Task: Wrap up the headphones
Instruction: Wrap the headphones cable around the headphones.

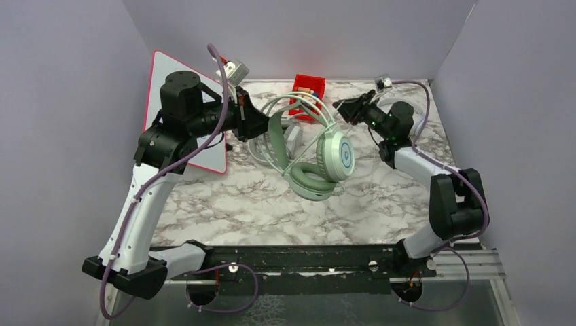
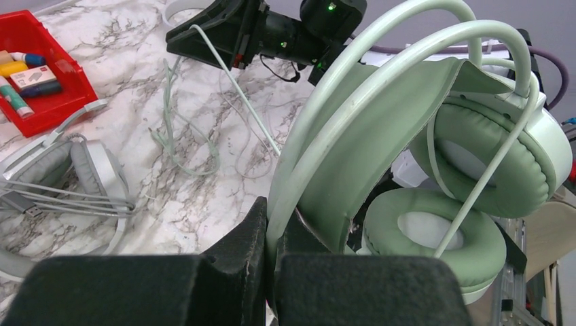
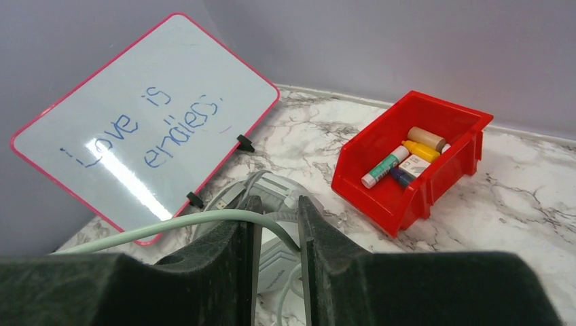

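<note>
The left hand (image 2: 272, 234) is closed tight on the soft headband of the mint-green over-ear headset (image 2: 367, 136) and holds it up, on the near side of the red plastic bin (image 1: 309, 92). Its two round ear cups hang down. The right hand (image 3: 277, 210) is just to the right of the bin, with its fingers a little apart. The thin mint-green cable (image 3: 204, 219) runs loose between them. The grey-white over-ear headset (image 2: 95, 170) lies flat on the white marble surface (image 1: 238, 210), near the bin's left side. A pink-edged whiteboard (image 3: 136, 122) leans on the wall further left of the bin
</note>
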Robot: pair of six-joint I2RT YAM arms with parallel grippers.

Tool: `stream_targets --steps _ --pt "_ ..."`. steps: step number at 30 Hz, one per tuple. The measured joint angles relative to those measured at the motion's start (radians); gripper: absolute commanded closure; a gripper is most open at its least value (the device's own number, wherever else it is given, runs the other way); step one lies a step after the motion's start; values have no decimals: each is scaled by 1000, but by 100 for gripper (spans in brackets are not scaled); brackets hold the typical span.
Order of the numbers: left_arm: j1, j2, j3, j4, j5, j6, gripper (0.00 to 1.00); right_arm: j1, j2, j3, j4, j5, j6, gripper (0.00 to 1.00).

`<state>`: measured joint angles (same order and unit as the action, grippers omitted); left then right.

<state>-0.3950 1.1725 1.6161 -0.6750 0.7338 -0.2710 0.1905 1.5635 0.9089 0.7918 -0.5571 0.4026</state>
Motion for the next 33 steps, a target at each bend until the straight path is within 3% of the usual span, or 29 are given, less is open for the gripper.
stream_targets --steps 10,14,18,25,33 --pt "-14 -2 0 0 24 -24 100 -4 148 -14 141 30 90 67" --pt "-22 -8 0 0 34 -28 100 -7 196 -14 190 42 124 79" --pt "-26 -11 0 0 37 -27 100 -14 201 -9 190 48 119 96" --pt "-26 -11 -26 -36 -10 23 100 -82 95 5 71 24 42 100" --pt "-28 40 -109 -129 -145 103 100 -126 -41 176 -261 -40 -106 100"
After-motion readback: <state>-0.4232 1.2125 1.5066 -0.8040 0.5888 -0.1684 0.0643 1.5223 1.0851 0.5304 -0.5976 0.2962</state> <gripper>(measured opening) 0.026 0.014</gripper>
